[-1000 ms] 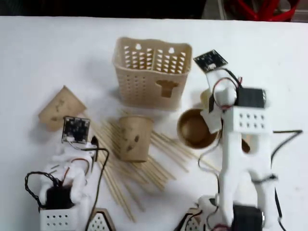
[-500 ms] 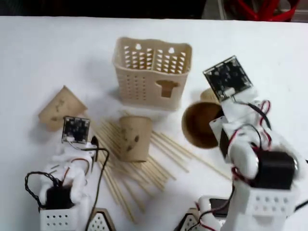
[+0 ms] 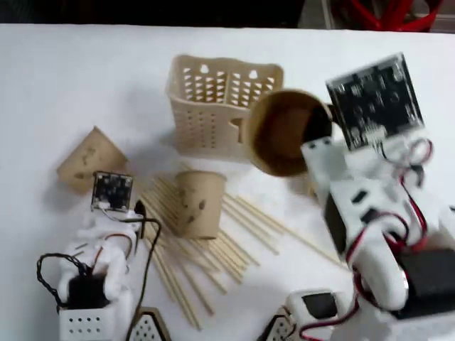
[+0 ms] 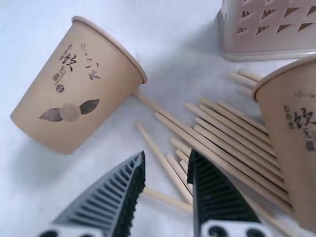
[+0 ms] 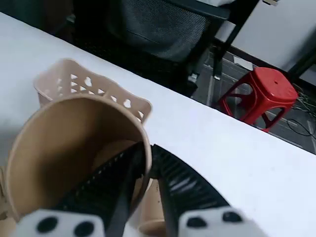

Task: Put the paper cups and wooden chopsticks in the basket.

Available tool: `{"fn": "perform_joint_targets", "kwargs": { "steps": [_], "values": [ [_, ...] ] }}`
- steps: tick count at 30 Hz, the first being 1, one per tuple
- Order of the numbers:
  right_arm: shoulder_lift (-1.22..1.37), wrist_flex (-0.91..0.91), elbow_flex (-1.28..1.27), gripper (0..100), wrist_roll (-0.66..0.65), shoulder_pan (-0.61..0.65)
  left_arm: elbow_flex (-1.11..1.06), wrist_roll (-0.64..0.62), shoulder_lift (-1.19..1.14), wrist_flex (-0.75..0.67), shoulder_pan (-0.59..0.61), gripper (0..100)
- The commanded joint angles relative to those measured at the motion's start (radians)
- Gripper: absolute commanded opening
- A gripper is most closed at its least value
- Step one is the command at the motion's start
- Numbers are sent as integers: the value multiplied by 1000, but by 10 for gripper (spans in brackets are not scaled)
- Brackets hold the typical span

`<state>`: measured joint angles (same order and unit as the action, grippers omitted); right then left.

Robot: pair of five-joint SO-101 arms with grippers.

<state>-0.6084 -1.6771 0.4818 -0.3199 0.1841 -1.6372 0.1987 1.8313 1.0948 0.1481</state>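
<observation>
Beside basket right near corner: right gripper pinches paper cup rim, cup aloft. Step, likely: carrying cup in. Next: shift over opening, release. Left gripper spread above chopsticks, near left.

A beige slotted basket stands upright. A tilted paper cup is gripped at its rim by the right tool just beside it. A second cup rests on wooden chopsticks scattered before the basket; a third cup lies sideways farther off.
</observation>
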Motion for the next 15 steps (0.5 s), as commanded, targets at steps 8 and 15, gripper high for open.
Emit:
{"fn": "perform_joint_targets", "kwargs": {
  "steps": [8,15],
  "values": [
    [278,189,166,19,141,131,11,11,-8,-34,8,158],
    [441,335,164,19,146,134,9,11,-8,-34,8,158]
  ]
}}
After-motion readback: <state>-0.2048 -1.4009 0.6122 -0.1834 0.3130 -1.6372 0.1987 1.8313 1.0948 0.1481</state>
